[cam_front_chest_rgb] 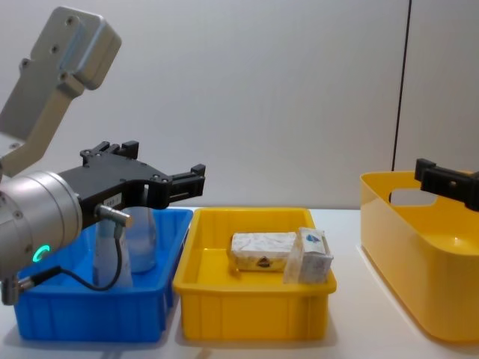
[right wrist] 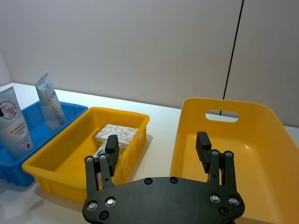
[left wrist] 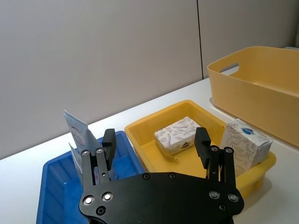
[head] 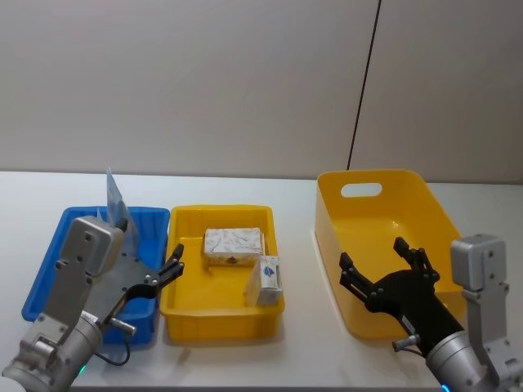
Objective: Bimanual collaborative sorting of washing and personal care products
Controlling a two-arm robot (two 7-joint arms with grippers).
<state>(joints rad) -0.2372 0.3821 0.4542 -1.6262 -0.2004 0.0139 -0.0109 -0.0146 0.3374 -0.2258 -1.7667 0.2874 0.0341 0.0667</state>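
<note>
Pale squeeze tubes with a red round logo stand upright in the blue bin [head: 49, 261]; one tip [head: 116, 196] rises above my left arm. A white marbled wrapped block [head: 234, 245] lies in the small yellow bin [head: 221, 314], and a small white packet with a blue mark [head: 269, 280] stands at that bin's near right. My left gripper [head: 167, 269] hovers open and empty over the border between the blue and small yellow bins. Also open and empty, my right gripper [head: 373, 255] hangs over the near left part of the large yellow bin [head: 384, 184].
The three bins sit in a row on a white table [head: 302, 269], with a bare strip between the small and large yellow bins. A grey wall with a dark vertical seam [head: 364, 90] stands behind. The large bin has tall walls and a handle slot [head: 361, 190].
</note>
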